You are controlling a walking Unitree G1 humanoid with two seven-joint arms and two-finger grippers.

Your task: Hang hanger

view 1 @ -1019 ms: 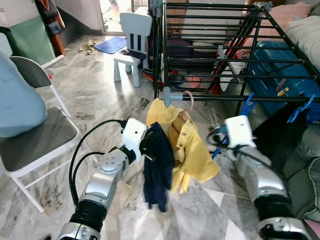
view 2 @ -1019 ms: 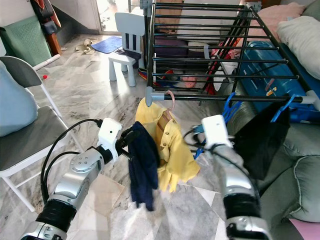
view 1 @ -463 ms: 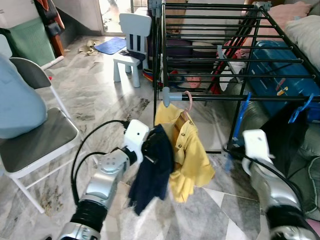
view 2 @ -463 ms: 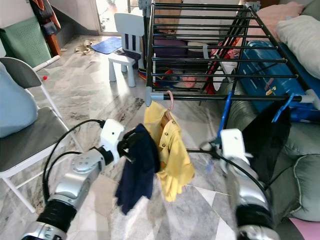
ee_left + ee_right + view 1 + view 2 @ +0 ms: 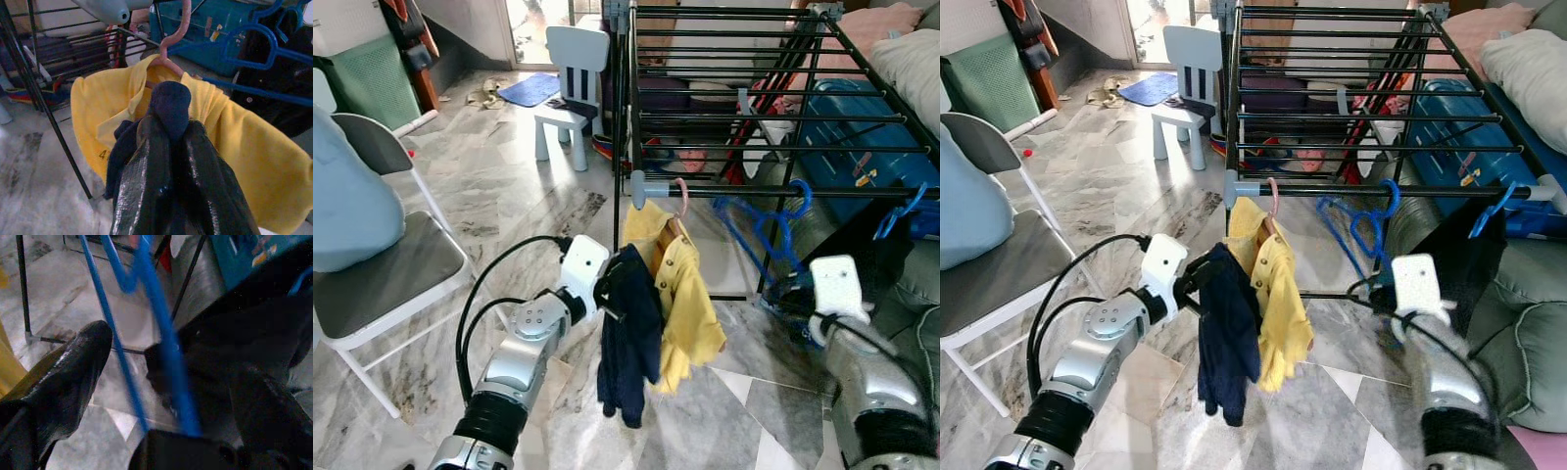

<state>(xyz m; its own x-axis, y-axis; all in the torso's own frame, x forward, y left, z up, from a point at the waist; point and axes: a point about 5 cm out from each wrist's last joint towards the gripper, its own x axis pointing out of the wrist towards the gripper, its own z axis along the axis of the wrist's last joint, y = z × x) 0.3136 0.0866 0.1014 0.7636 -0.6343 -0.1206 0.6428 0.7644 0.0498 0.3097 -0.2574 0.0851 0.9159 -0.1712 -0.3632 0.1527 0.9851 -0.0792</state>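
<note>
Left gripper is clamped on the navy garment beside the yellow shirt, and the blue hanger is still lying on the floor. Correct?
Not quite. The blue hanger hangs from the rack, as the left eye view shows. The left gripper is indeed shut on the navy garment beside the yellow shirt.

black rack (image 5: 773,117); yellow shirt (image 5: 690,294) & blue hanger (image 5: 759,220) hung

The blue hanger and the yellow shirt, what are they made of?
The blue hanger looks like smooth plastic: thin, evenly coloured bars with a slight shine. The yellow shirt looks like soft woven cloth, maybe cotton: matte, it folds and droops. The dark blue cloth pinched in the left hand hangs limp too.
</note>
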